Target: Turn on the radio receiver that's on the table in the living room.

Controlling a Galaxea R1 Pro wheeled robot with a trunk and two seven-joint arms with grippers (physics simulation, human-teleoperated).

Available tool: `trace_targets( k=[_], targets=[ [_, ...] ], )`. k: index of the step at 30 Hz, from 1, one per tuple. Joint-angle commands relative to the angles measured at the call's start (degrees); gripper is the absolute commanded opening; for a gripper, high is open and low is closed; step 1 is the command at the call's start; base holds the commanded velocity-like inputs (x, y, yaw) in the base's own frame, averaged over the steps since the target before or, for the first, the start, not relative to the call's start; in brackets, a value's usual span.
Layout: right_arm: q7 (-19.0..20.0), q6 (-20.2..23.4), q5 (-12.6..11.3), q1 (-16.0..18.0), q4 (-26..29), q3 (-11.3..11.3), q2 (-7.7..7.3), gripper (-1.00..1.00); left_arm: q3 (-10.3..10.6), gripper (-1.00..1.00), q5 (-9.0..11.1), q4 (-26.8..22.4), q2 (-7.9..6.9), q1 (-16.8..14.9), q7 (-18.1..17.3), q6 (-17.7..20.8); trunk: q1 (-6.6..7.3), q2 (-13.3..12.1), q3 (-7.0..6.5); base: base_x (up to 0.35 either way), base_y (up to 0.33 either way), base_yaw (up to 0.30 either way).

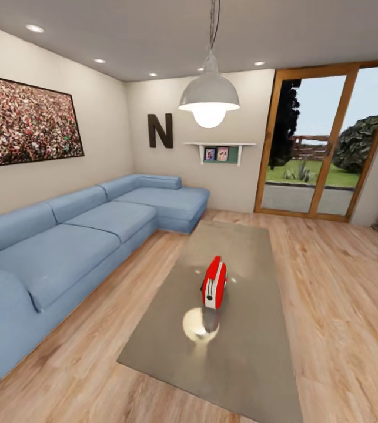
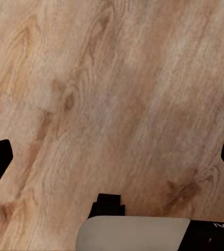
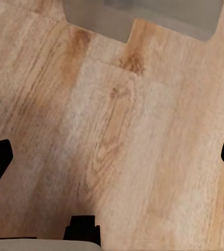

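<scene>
The robot looks to be at the approach stage: the living room is reached, but nothing in view suggests the radio receiver (image 1: 214,282) has been touched or switched on. It stands upright on the table (image 1: 253,364), a little toward the near end of the glossy top and roughly at its middle across, seen nearly edge-on with its white-trimmed narrow side facing the camera; from the head view it sits at about 12 o'clock, slightly low of centre. A bright lamp reflection (image 1: 200,325) lies on the tabletop just in front of it, at its 6 o'clock. The blue sofa (image 1: 71,247) runs along the table's 9 o'clock side, the glass doors (image 1: 324,141) stand at about 1 o'clock beyond. Both wrist cameras look down at the wooden floor (image 2: 117,94), so the arms appear to hang low, well apart from the radio. The left gripper (image 2: 112,159) is spread wide with nothing between its fingers, and the right gripper (image 3: 112,159) likewise is released and holds nothing. Left to do: close in on the table, reach the radio, press its switch.
</scene>
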State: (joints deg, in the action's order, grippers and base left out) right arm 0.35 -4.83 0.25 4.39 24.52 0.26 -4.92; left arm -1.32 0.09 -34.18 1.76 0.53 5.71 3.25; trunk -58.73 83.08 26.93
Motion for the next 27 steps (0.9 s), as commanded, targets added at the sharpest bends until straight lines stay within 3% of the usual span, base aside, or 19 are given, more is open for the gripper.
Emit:
trace_targets(
  k=[1,27],
  targets=[
    [0.0,0.0,0.01,0.0,0.0,0.0,-0.01,1.0,0.0,1.0,0.0,0.0,0.0,0.0,0.0,0.0,0.0,0.0,0.0,0.258,0.236,-0.279],
    [0.0,0.0,0.0,0.0,0.0,0.04,-0.01,1.0,0.0,1.0,0.0,0.08,0.09,0.0,0.0,0.0,0.0,0.0,0.0,0.238,0.247,-0.279]
  ],
)
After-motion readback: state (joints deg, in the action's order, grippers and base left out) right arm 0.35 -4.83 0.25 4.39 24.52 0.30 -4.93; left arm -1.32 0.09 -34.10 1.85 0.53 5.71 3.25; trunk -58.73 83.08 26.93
